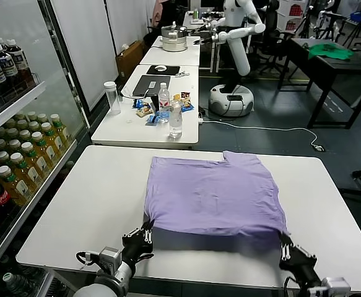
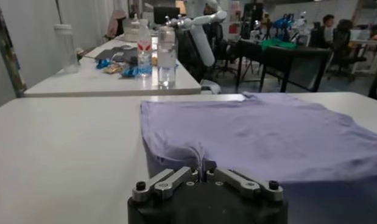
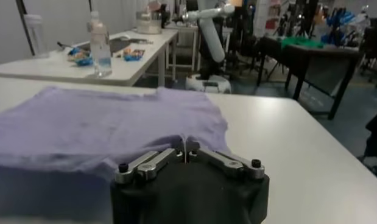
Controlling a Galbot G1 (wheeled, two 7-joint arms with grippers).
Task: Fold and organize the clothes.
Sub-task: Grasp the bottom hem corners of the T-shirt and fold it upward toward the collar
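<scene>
- The clothes (image 1: 214, 195) lie spread on the white tabletop (image 1: 93, 204), near edge pinched at both corners.
- Left pincer (image 1: 145, 234) and right pincer (image 1: 285, 240) each nip little fabric; uneven lifting could slip a corner or skew the fold.

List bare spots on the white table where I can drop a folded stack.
Widest bare patch: white table on the robot's left, between the T-shirt and the drinks shelf. Another on its right, out to the table's right edge. A thin strip runs behind the shirt. Crowded: near edge, where left gripper and right gripper have jaws shut on the shirt's near corners.
</scene>
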